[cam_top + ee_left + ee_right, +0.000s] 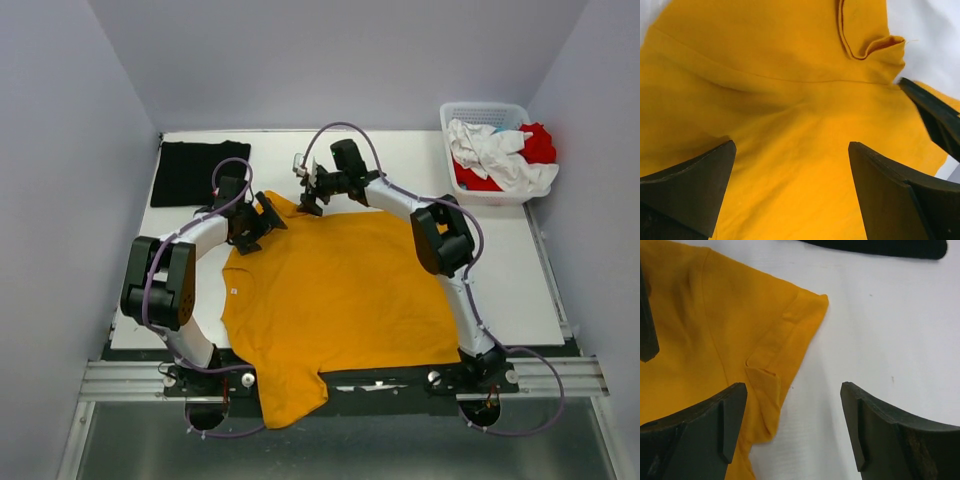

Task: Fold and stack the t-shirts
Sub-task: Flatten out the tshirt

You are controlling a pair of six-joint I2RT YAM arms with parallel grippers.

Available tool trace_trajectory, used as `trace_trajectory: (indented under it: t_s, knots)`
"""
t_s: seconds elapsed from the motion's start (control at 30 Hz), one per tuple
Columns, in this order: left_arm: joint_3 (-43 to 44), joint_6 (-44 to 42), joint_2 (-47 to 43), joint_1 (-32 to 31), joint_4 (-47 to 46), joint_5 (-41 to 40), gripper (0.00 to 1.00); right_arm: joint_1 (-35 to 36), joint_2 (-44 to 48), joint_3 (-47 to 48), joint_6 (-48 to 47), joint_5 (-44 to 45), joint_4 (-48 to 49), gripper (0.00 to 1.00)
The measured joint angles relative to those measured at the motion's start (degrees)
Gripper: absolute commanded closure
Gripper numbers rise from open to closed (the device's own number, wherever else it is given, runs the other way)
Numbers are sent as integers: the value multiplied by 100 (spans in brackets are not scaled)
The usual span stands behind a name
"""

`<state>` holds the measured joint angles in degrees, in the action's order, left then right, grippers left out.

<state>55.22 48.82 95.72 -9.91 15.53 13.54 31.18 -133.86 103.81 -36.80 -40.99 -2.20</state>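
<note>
Near edge: you will find the yellow shirt [340, 295] spread flat on the white counter [510, 270], its near left corner hanging off the front edge between the two arm bases.
Shirt body: it covers the middle of the counter, mostly smooth, with soft creases near its far left corner.
Left fingers: your left fingers [262, 218] stand spread wide just above the far left part of the yellow shirt, with cloth below them and nothing gripped.
Right fingers: your right fingers [310, 198] are also wide apart, holding nothing; they straddle the hem of a sleeve at the shirt's far edge, one over yellow cloth, the other over bare counter.
Far left: a black shirt [198, 172] lies folded flat in the far left corner, apart from the yellow one.
Far right: a white basket [478, 110] sits in the far right corner, holding a crumpled white shirt [490, 150] and a red shirt [538, 145].
</note>
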Motion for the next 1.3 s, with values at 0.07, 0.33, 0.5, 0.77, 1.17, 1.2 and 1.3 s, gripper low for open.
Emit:
trace_trajectory:
  t_s: [0.07,0.33,0.5,0.77,1.17,1.2,1.3]
  knots:
    - [57,-15,59,7,-70,-2,1,63,-354,492,-247,2,-376,29]
    - [127,22,190,9,-114,129,1,227,-975,1143,-828,-68,-1185,71]
    - [127,33,190,9,-131,149,2,232,-984,1106,-756,-2,-988,76]
    - [127,50,205,9,-162,175,1,240,-905,651,-472,144,-120,88]
    - [190,50,289,11,-195,262,1,245,-323,-184,-702,190,-52,78]
    - [192,52,291,11,-195,262,1,245,-308,-181,-743,168,-81,76]
    - [201,52,299,11,-195,262,1,240,-306,-181,-828,149,-125,74]
